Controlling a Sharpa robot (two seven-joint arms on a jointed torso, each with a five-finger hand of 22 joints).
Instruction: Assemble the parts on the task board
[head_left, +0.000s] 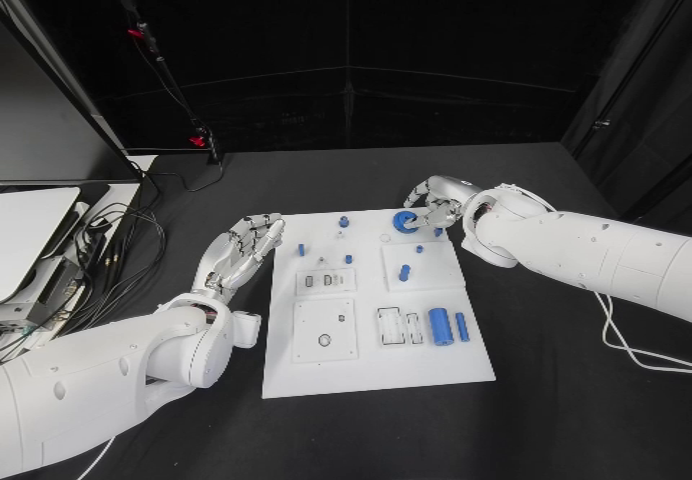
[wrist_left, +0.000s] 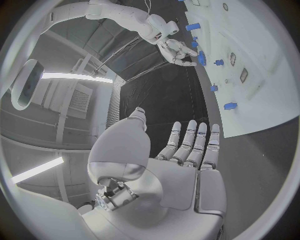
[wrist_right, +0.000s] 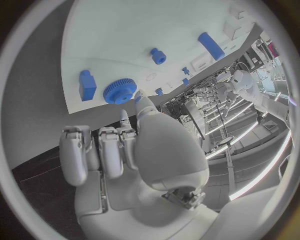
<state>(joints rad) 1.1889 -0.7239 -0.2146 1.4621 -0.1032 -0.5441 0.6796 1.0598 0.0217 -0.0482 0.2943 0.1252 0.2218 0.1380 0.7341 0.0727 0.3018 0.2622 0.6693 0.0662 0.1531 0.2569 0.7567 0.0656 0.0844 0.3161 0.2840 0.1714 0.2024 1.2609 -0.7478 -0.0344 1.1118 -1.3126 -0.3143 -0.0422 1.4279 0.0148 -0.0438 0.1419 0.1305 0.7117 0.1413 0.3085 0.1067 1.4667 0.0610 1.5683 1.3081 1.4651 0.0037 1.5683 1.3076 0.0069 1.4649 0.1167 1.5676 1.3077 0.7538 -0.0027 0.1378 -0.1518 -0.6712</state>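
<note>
Nearest the robot, at about four o'clock on the white task board (head_left: 378, 372), two smooth blue cylinders (head_left: 441, 327) lie side by side by a clear rectangular holder, probably parked there until wanted. Toward nine o'clock the left hand (head_left: 245, 248) hovers off the board's edge over the matte black table (head_left: 577, 400), fingers straight and slightly apart, holding nothing; it seems to be waiting clear of the work. At the centre, small blue pegs (head_left: 404, 271) stand on square white plates. Farthest, near one o'clock, the right hand (head_left: 434, 205) curls over a toothed blue gear (head_left: 405, 221) at the board's far edge; whether its fingers actually clamp the gear I cannot tell.
</note>
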